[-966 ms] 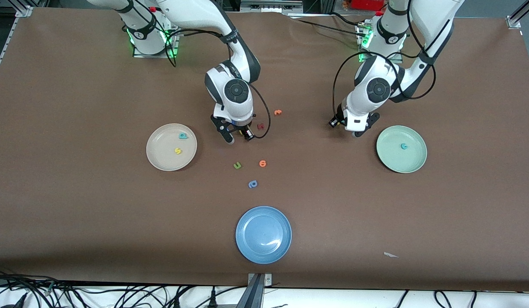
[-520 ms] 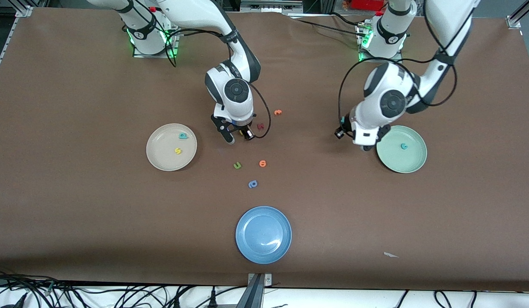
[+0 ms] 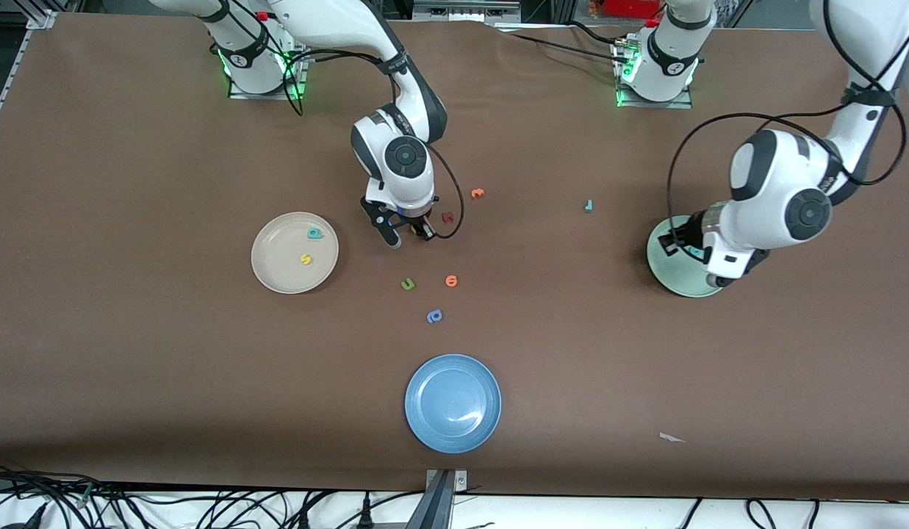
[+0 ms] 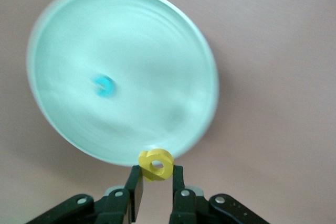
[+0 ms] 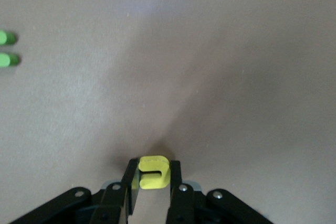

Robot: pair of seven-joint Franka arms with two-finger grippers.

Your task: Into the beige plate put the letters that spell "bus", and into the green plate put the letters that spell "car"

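Overhead, left gripper (image 4: 156, 182) clamped on yellow "a" (image 4: 156, 164) above green plate's (image 3: 667, 275) rim, teal "c" (image 4: 103, 85) inside; right gripper (image 5: 153, 187) pinching yellow "u" (image 5: 153, 172) low beside beige plate (image 3: 278, 257) holding "b" (image 3: 315, 234), "s" (image 3: 305, 258); teal "r" (image 3: 588, 206) on table.

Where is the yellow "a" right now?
The yellow "a" is pinched in the left gripper, in the air over the green plate.

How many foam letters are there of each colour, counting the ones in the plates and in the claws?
Teal letters: 3
Yellow letters: 3
Orange letters: 2
Red letter: 1
Green letter: 1
Periwinkle letter: 1
Total: 11
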